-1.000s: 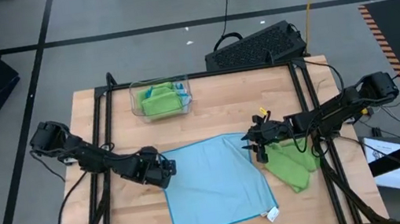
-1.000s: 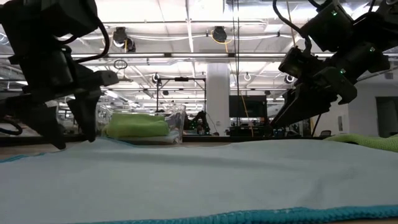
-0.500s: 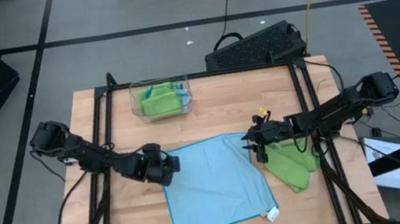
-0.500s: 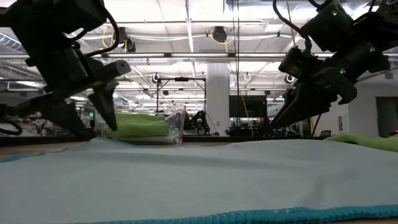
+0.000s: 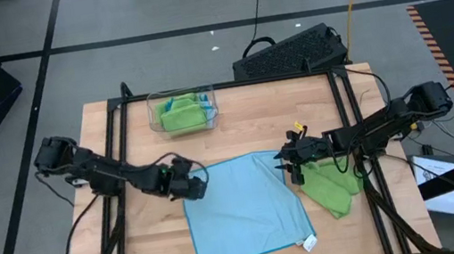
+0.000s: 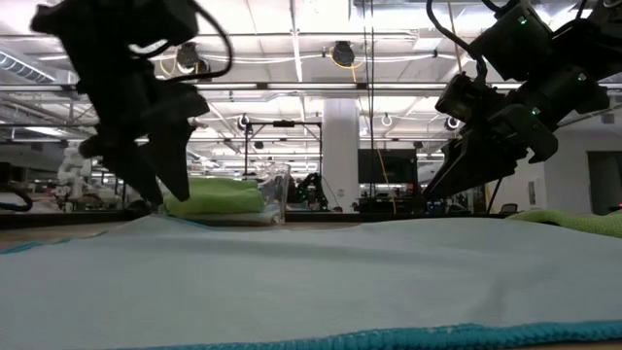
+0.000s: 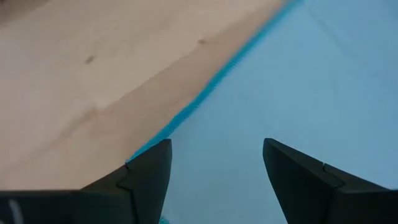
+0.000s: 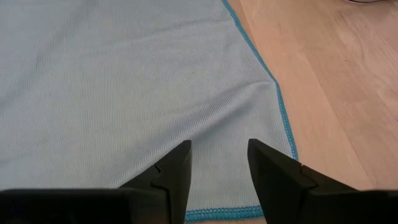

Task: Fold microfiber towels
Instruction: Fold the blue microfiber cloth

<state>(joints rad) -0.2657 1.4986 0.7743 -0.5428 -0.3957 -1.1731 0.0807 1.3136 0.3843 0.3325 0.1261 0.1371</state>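
Note:
A light blue microfiber towel (image 5: 244,210) lies spread flat on the wooden table, with a white tag (image 5: 309,243) at its near right corner. My left gripper (image 5: 195,186) stands open just above the towel's far left corner, one finger on each side of the blue edge (image 7: 186,112). My right gripper (image 5: 285,165) stands open over the far right corner (image 8: 283,134), with nothing between its fingers. Lime green towels (image 5: 330,185) lie bunched on the table under the right arm. In the low view both grippers (image 6: 160,199) (image 6: 432,192) hang close over the towel (image 6: 321,272).
At the far left of the table a clear plastic tray (image 5: 152,111) holds folded green towels (image 5: 182,116). A black box-like case lies beyond the table's far edge. Dark frame rails (image 5: 114,153) run along the table's left and right sides. Bare wood shows left of the blue towel.
My left gripper has moved toward the table's right and far edge, up to the blue towel's far left corner, and has rolled about its own pointing line while rising a little. The towel lies as before.

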